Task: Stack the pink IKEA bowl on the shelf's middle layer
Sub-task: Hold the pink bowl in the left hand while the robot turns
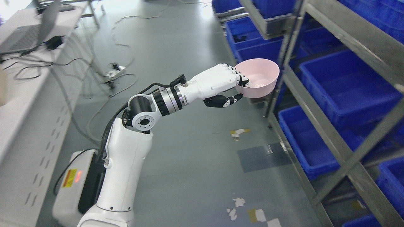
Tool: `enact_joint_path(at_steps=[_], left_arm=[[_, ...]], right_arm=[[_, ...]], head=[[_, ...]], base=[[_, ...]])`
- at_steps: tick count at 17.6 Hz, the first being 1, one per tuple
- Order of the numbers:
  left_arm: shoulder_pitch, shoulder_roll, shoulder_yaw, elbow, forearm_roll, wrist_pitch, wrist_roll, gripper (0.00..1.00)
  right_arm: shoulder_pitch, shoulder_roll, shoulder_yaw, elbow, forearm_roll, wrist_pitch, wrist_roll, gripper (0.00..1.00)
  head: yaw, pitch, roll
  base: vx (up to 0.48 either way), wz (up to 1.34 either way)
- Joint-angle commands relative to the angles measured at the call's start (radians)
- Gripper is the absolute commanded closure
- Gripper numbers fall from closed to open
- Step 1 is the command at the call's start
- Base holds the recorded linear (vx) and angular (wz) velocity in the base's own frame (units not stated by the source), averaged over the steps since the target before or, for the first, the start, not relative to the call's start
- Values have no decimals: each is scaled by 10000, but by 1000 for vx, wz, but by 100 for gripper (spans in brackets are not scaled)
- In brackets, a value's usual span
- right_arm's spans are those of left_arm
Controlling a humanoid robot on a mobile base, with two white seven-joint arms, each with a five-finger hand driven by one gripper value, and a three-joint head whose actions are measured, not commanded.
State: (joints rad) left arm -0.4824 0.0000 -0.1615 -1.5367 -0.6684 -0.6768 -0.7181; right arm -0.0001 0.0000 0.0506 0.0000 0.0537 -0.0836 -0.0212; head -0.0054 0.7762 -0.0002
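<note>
The left robot hand (225, 82) grips the pink bowl (258, 78) by its left rim, fingers over the edge and thumb under it. The bowl is held in the air, upright and a little tilted, just beside the metal shelf (318, 104) on the right. Blue bins (344, 85) sit on the shelf layers. Cables (123, 47) lie on the grey floor (195, 151) at the far left.

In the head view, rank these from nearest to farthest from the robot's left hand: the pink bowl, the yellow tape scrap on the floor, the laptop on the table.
From the left hand:
1. pink bowl, held at its rim by the fingers, beside the shelf post.
2. yellow tape scrap, on the floor below the hand.
3. laptop, on the white table at far upper left.
</note>
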Motion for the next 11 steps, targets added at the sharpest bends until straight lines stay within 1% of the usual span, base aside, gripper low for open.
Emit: enact_joint_path(at_steps=[1, 5, 8, 10, 11], left_arm=[[-572, 174, -42, -340, 408, -28, 247, 93], [-2137, 174, 19, -341, 855, 293, 233, 92], [-2446, 174, 156, -325, 794, 890, 140, 92], [-2675, 174, 569, -341, 748, 1549, -149, 92], [-2889, 257, 738, -341, 732, 1719, -318, 92]], right_arm=[[232, -175, 0, -174, 0, 8, -49, 0], [232, -175, 0, -174, 0, 8, -49, 0], [232, -175, 0, -174, 0, 8, -49, 0], [232, -175, 0, -174, 0, 8, -49, 0], [232, -175, 0, -174, 0, 8, -49, 0]], head=[[0, 0, 0], [0, 0, 0], [0, 0, 0], [0, 0, 0], [0, 0, 0]], base=[[64, -1405], [38, -1646], [39, -1704], [59, -1576], [64, -1405]])
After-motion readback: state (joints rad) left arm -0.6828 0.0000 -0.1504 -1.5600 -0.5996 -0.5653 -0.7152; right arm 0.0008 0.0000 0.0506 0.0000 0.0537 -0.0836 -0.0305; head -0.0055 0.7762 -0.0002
